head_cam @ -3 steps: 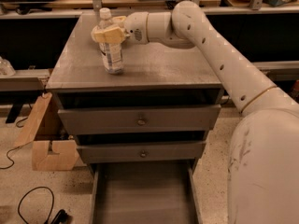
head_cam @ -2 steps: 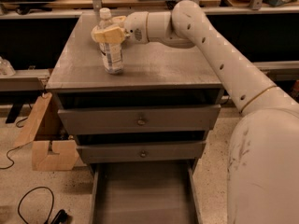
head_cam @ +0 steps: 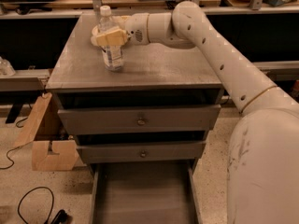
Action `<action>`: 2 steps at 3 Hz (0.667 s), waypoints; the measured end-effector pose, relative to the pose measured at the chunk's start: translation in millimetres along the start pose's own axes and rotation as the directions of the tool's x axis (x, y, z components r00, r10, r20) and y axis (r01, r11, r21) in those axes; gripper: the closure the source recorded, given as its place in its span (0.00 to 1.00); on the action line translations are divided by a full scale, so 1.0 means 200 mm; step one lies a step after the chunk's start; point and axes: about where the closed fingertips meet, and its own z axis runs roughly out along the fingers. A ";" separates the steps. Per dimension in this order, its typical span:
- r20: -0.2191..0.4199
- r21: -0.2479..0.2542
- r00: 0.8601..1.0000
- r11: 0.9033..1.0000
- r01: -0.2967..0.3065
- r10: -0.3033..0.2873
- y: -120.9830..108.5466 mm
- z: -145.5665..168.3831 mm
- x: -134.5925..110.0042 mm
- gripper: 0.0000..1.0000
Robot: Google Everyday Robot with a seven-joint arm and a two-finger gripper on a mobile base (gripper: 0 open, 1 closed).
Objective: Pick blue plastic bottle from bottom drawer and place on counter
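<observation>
The blue plastic bottle (head_cam: 112,55) stands upright on the grey table (head_cam: 159,66), toward the 10 o'clock part of its top, near the far edge and well in from the left edge. Its white cap points straight up and its base rests flat on the surface. The claw (head_cam: 111,36) is at the bottle's upper body, just below the shoulder, with its cream-coloured fingers (head_cam: 117,37) wide open around the plastic, so it no longer has the bottle in its grip. Only the cap and neck show above the fingers, and the labelled lower half shows below them. The white arm (head_cam: 210,50) reaches the claw from 3 o'clock, running level over the far part of the table before bending down toward the robot's bulky body (head_cam: 266,167) at 4 to 5 o'clock of the view. Below the table top sit two closed drawers with small round knobs (head_cam: 140,121), one above the other. Under them, at 6 o'clock, the bottom drawer (head_cam: 140,195) is pulled out toward the camera, showing its flat grey floor and low side walls. At 8 o'clock, beside the cabinet, a piece of brown cardboard (head_cam: 51,154) leans on the speckled floor, with a dark cable (head_cam: 28,208) looped near it.
</observation>
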 end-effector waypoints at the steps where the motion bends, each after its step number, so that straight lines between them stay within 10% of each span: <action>1: 0.000 -0.001 1.000 1.000 0.000 0.000 0.00 0.00 0.00 0.00; 2: -0.036 -0.036 0.999 0.999 0.020 -0.021 0.01 -0.04 -0.07 0.00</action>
